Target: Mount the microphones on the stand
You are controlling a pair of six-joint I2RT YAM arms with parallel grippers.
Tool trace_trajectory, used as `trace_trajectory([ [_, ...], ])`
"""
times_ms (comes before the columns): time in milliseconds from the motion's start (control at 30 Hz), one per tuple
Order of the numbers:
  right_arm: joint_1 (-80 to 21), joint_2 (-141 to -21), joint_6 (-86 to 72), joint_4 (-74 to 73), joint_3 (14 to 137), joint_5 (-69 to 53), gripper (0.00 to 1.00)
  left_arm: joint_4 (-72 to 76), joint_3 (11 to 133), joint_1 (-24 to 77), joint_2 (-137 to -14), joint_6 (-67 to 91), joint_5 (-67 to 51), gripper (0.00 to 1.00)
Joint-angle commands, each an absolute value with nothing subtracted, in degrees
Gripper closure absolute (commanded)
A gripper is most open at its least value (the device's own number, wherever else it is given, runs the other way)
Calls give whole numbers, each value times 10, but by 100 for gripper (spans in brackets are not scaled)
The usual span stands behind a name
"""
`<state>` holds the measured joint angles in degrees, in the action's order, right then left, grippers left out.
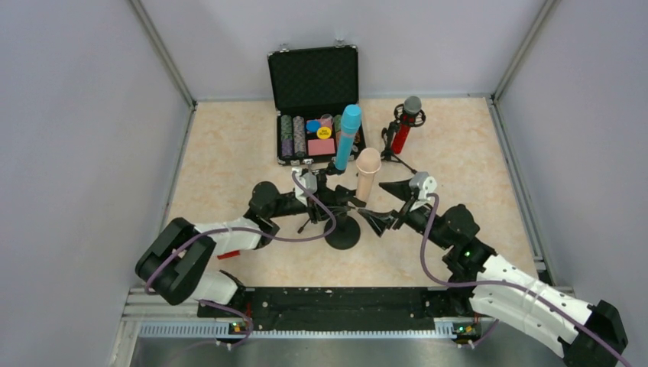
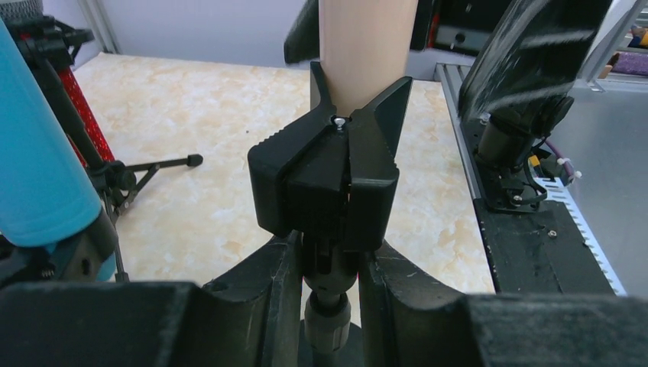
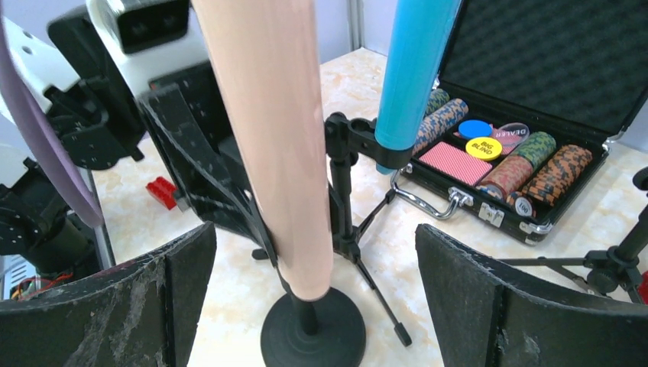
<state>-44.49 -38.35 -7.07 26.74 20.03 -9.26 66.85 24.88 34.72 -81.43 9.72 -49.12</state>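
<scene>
Since all three microphones stand upright in holders, the task looks close to finished: the blue microphone (image 1: pixel 348 136) rides its tripod (image 3: pixel 344 199) just before the chip case (image 1: pixel 313 76) at the far edge of the tabletop (image 1: pixel 229 153), and the red microphone (image 1: pixel 404 130) stands toward the far right. The peach microphone (image 1: pixel 367 176), mid-tabletop, sits between the prongs of the clip (image 2: pixel 325 176) on the round-base stand (image 3: pixel 313 336). The left gripper (image 2: pixel 330 256) is clenched on the clip's lower end. The right gripper (image 3: pixel 313 245) stands spread wide on either side of the peach shaft, touching nothing. What seems left is letting the clip bite and backing both arms away
</scene>
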Motion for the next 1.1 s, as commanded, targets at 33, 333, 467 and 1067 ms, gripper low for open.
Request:
trace_trajectory([
  [33,-451,-355,-54,242,181,-90,1,650,288,353,-742,85,-499,100],
  [333,-451,-357,-59,247,164,-156,3,556,316,357,-660,62,-486,100],
  [467,-451,-380,-77,287,150,-171,5,532,331,358,-635,63,-486,100],
  [1067,-452,-535,-116,461,151,-222,10,567,386,384,-614,143,-475,100],
])
